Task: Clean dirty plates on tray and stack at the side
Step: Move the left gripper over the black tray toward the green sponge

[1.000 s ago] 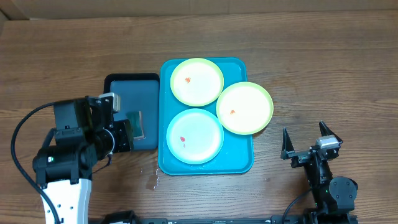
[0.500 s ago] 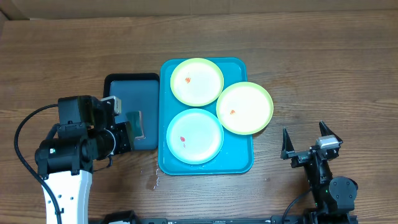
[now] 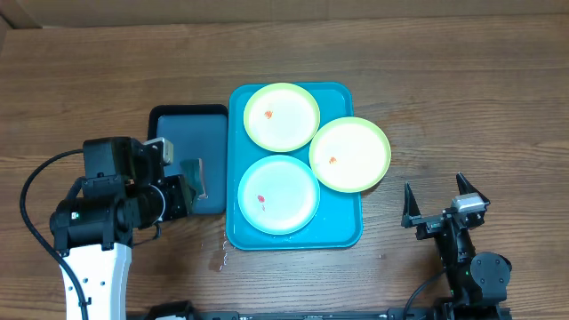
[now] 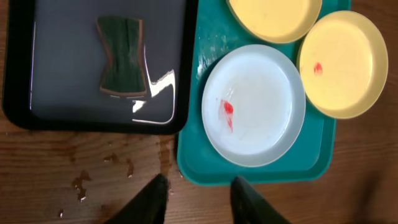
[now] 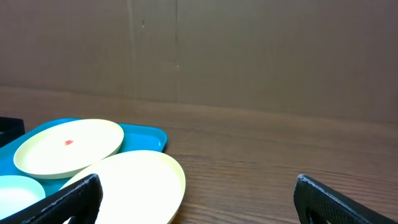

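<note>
Left fingers (image 3: 182, 192), part open and empty, hover left of the tray (image 3: 345, 229), by the sponge (image 3: 196, 178); right fingers (image 3: 409, 209) gape empty, right of it. Left wrist: sponge ahead-left, long axis pointing away. Right wrist: plates (image 5: 68, 147) on tray, ahead-left.

Robot lab bench, wood-grain table (image 3: 462, 80), plain cardboard backdrop (image 5: 249, 56), cabled left arm (image 3: 93, 222) and right arm (image 3: 462, 253)

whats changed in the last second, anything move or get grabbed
The left arm shifted slightly toward the dark tray, and the left tool opened partway, holding nothing. Unchanged: the sponge, the blue plate, the far yellow-green plate, the overhanging yellow-green plate, the teal tray and the open right tool.
</note>
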`<state>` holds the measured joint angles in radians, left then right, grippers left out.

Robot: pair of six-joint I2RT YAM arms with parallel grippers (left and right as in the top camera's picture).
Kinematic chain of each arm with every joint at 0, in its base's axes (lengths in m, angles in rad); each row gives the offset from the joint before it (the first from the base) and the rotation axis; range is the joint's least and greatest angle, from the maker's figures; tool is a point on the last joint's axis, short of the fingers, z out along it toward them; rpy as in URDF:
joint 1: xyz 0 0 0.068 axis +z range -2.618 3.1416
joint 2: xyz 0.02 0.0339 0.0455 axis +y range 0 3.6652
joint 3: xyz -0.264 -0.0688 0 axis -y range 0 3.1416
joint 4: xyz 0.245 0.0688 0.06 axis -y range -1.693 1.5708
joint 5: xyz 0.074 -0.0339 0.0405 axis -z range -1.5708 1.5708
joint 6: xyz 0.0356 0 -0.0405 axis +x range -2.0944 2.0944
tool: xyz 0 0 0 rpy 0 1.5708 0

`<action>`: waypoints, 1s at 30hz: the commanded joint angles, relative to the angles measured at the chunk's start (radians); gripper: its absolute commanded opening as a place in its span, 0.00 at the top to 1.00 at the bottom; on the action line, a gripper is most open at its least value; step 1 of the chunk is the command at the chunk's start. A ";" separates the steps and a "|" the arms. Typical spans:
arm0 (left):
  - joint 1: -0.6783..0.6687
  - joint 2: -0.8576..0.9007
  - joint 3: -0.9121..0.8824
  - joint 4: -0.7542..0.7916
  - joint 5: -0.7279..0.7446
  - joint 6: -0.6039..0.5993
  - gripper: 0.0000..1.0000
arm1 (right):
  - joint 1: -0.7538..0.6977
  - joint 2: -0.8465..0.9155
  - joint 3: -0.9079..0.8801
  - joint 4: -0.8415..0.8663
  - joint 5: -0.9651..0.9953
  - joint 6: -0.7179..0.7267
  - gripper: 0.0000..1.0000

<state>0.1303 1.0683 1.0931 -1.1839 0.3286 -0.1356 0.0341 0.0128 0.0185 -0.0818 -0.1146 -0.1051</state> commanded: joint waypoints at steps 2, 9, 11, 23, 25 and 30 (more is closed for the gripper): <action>-0.007 0.005 0.021 0.016 -0.003 -0.003 0.60 | 0.005 -0.010 -0.011 0.006 0.009 0.003 0.00; -0.007 0.005 0.021 0.029 -0.003 -0.008 0.50 | 0.005 -0.010 -0.011 0.006 0.009 0.003 0.00; -0.007 0.005 0.021 0.029 -0.002 -0.011 0.49 | 0.005 -0.010 -0.011 0.006 0.009 0.003 0.00; -0.007 0.005 0.021 0.035 -0.003 -0.027 0.45 | 0.006 -0.008 -0.011 0.006 0.009 0.003 0.00; -0.007 0.008 0.021 0.040 -0.003 -0.029 0.46 | 0.006 -0.008 -0.011 0.006 0.009 0.003 0.00; -0.007 0.026 0.021 0.040 -0.003 -0.029 0.46 | 0.006 -0.008 -0.011 0.006 0.009 0.003 0.00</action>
<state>0.1303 1.0760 1.0931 -1.1496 0.3290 -0.1528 0.0345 0.0128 0.0185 -0.0822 -0.1150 -0.1047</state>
